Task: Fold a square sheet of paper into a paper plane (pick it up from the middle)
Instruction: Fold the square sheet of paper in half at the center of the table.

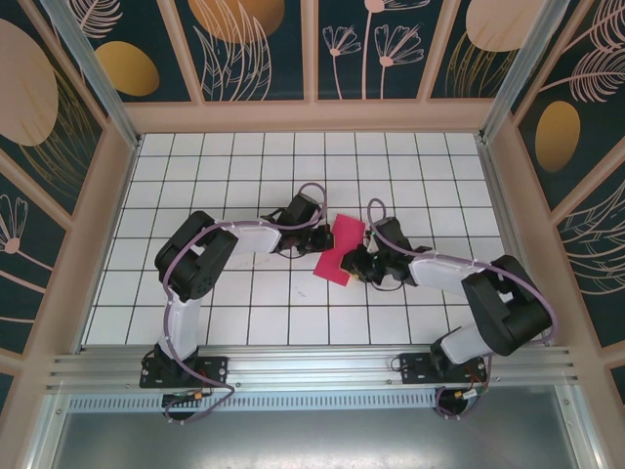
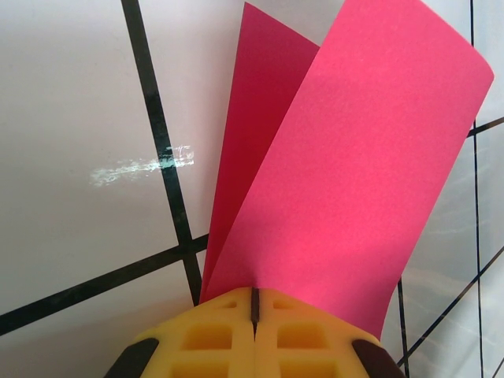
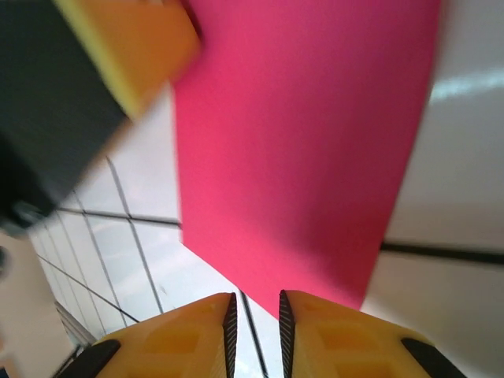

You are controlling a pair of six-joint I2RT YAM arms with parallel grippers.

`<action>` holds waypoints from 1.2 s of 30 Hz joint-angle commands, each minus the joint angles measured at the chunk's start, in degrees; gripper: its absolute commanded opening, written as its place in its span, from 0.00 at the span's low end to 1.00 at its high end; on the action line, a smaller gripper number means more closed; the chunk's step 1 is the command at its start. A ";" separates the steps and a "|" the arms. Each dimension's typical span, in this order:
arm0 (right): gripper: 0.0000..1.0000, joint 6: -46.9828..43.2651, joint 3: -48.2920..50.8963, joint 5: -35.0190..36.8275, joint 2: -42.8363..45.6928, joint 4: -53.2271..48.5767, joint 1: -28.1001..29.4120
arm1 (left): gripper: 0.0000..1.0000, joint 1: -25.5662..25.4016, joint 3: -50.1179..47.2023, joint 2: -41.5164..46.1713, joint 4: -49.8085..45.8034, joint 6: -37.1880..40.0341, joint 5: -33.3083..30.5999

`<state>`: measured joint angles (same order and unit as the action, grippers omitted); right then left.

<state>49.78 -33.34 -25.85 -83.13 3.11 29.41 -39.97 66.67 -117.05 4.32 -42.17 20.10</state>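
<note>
Pink and doubled over, the square sheet of paper [image 1: 337, 249] sits at the middle of the table [image 1: 195, 166]: your left fingers [image 2: 209, 335] clamp both layers, likely to keep the halves aligned, while your right fingers [image 3: 189, 331] stand slightly parted at its opposite edge, gripping nothing.

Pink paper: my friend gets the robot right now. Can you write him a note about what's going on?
Left end effector: shut on the paper.
Right end effector: slightly open and empty, with its tips just short of the paper's edge.
Paper: over the middle of the table, between the arms. It is bent double, and both layers meet in the left grip.
Done: paper gripped and doubled over.
Left: no plane shape shows yet, so the nose and wing folds are probably all still to do.
</note>
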 commanded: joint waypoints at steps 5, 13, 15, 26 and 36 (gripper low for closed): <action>0.24 -4.73 -4.10 -3.49 -1.71 3.87 -7.65 | 0.03 -0.29 -1.15 -2.92 -5.81 1.11 -1.46; 0.23 -5.85 -4.24 -2.90 -10.38 7.28 -8.42 | 0.03 -0.29 -0.92 -2.99 -6.34 1.39 -1.46; 0.23 -6.01 -3.93 -2.64 -12.16 7.21 -8.89 | 0.03 -0.29 -1.02 -3.00 -6.34 1.39 -1.64; 0.24 -7.92 -9.46 -4.67 -8.97 3.81 -9.79 | 0.03 -0.23 -1.37 -3.64 -6.34 1.29 -1.71; 0.23 -9.37 -9.82 -4.77 -16.95 4.67 -12.12 | 0.03 -0.29 -1.28 -3.53 -6.87 1.52 -1.82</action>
<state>42.04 -43.13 -30.48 -98.80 8.27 17.80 -39.97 66.67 -117.12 4.27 -41.98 20.10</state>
